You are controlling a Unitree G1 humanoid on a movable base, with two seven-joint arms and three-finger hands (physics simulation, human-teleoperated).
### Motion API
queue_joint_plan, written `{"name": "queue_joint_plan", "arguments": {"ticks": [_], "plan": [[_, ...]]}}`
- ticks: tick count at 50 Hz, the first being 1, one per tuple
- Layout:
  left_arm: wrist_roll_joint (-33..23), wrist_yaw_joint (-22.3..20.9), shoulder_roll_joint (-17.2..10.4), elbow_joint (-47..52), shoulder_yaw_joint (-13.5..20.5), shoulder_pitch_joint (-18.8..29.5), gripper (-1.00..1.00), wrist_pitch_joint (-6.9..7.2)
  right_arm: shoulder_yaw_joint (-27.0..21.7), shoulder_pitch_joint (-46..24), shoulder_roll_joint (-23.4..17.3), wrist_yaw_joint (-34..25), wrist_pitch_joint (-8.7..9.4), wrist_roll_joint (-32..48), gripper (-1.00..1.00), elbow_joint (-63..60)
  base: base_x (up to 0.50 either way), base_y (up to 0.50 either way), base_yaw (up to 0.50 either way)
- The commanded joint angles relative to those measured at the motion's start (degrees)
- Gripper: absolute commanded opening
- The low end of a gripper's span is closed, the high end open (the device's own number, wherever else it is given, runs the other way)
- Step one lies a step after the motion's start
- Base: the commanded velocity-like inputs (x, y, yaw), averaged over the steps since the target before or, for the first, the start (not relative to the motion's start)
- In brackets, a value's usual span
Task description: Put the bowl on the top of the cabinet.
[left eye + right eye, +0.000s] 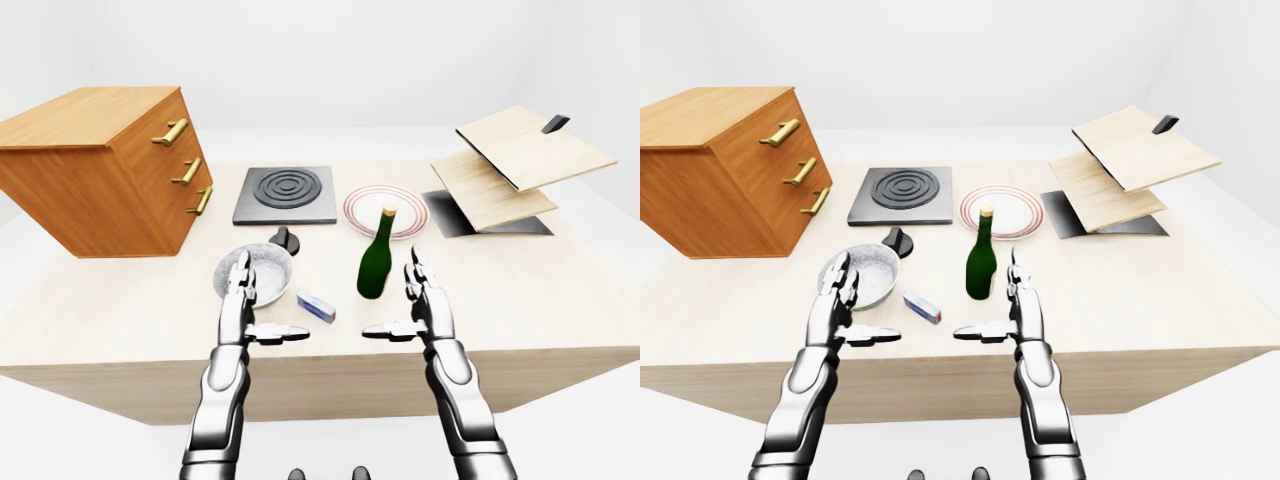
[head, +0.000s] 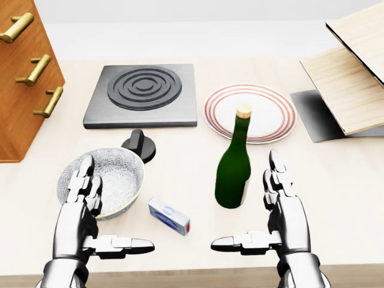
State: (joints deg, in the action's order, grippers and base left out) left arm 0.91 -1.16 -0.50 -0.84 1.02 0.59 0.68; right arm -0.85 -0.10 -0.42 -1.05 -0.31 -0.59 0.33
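Note:
The patterned grey bowl (image 2: 117, 173) stands upright on the table, below and to the right of the wooden three-drawer cabinet (image 1: 100, 170), whose flat top (image 1: 85, 113) is bare. My left hand (image 2: 114, 207) is open at the bowl's near left rim. Its fingers (image 2: 83, 183) overlap the rim in the head view and its thumb points right; whether they touch the bowl I cannot tell. At the lower right of the head view my right hand (image 2: 249, 207) is open too, just right of a green bottle (image 2: 234, 171), holding nothing.
A black knob (image 2: 139, 145) sits just above the bowl and a small blue-and-white box (image 2: 169, 216) lies to its right. Farther up are a dark hob plate (image 2: 144, 95) and a red-rimmed plate (image 2: 264, 120). Wooden boards (image 1: 520, 160) hang over a dark mat at the right.

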Motion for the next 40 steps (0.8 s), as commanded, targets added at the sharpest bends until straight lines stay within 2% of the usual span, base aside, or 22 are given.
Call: {"name": "queue_joint_plan", "arguments": {"ticks": [1,3,9,10,11,12,13,23,29,37,40], "plan": [[1.7,-1.9,-0.9,-1.6,1.6,1.2,1.0,1.55,-1.5,-0.3,-0.7,-1.9,-1.29,-1.3,1.0,1.4,0.0,0.0,0.0],[1.5,-2.0,-0.9,-1.6,1.6,1.1,1.0,1.07,-1.3,-0.1,-0.6,-1.9,-1.2,-1.2,1.0,1.0,0.0,0.0,0.0],[1.4,-2.0,-0.9,-1.1,1.6,0.8,1.0,0.88,-1.2,0.1,-0.6,-1.8,-1.81,-1.0,1.0,1.0,0.0,0.0,0.0],[1.2,-1.8,-0.8,-0.6,1.5,0.6,1.0,0.08,-0.9,0.5,-0.6,-2.0,-3.34,-0.7,1.0,0.3,0.0,0.0,0.0],[0.9,-1.6,-0.7,1.0,1.5,-0.5,1.0,-2.98,-0.6,2.0,-0.5,-1.8,-4.69,0.2,1.0,-2.9,0.0,0.0,0.0],[0.3,-1.2,-0.5,2.8,1.3,-1.4,1.0,-4.83,-0.3,3.0,-0.5,-1.4,-4.69,1.2,1.0,-4.6,0.0,0.0,0.0],[0.1,-1.1,-0.5,4.1,1.2,-2.1,1.0,-5.68,-0.2,3.4,-0.4,-1.4,-4.69,1.4,1.0,-5.5,0.0,0.0,0.0],[1.8,1.8,1.2,24.6,2.7,-9.6,1.0,-5.68,0.4,10.9,0.3,0.2,-4.69,7.3,1.0,-21.5,0.0,0.0,0.0],[1.1,2.2,1.5,28.3,3.0,-11.5,1.0,-5.68,0.5,12.6,0.5,1.2,-4.69,9.7,1.0,-26.2,0.0,0.0,0.0],[0.8,1.9,1.7,29.2,2.7,-12.8,1.0,-5.68,0.8,13.6,0.5,2.0,-4.69,11.9,1.0,-26.0,0.0,0.0,0.0],[0.6,1.8,1.7,29.0,2.7,-12.8,1.0,-5.68,0.8,13.5,0.5,1.6,-4.69,11.9,1.0,-27.5,0.0,0.4,0.0]]}}
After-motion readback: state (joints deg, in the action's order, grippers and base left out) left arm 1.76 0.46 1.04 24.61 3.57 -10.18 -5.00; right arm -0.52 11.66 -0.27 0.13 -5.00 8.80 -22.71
